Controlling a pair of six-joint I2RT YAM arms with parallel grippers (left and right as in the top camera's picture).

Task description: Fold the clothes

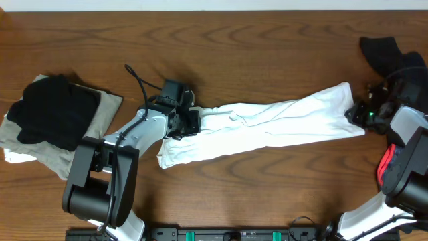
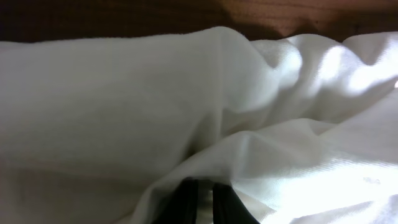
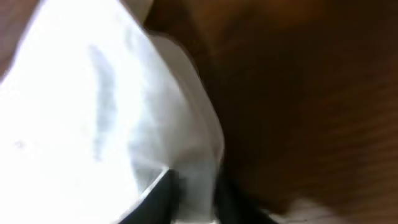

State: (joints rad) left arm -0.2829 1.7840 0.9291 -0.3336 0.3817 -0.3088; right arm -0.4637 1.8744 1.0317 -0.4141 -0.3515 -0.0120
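Observation:
The white T-shirt [image 1: 267, 127] lies stretched in a long crumpled band across the middle of the table. My left gripper [image 1: 194, 122] is shut on its left end, where the cloth bunches up. In the left wrist view the dark fingertips [image 2: 189, 205] of this gripper [image 2: 207, 200] pinch a fold of white cloth [image 2: 124, 106]. My right gripper [image 1: 356, 114] is closing on the shirt's right corner; the right wrist view shows that gripper [image 3: 196, 193] with a strip of white cloth [image 3: 93, 112] between its closing jaws. A black garment [image 1: 382, 52] lies at the back right.
A stack of folded clothes sits at the far left, a black piece [image 1: 53, 110] on top of a beige one [image 1: 107, 107]. The wooden table [image 1: 254, 47] shows bare behind the shirt. The right arm's base [image 1: 408, 167] stands near the right edge.

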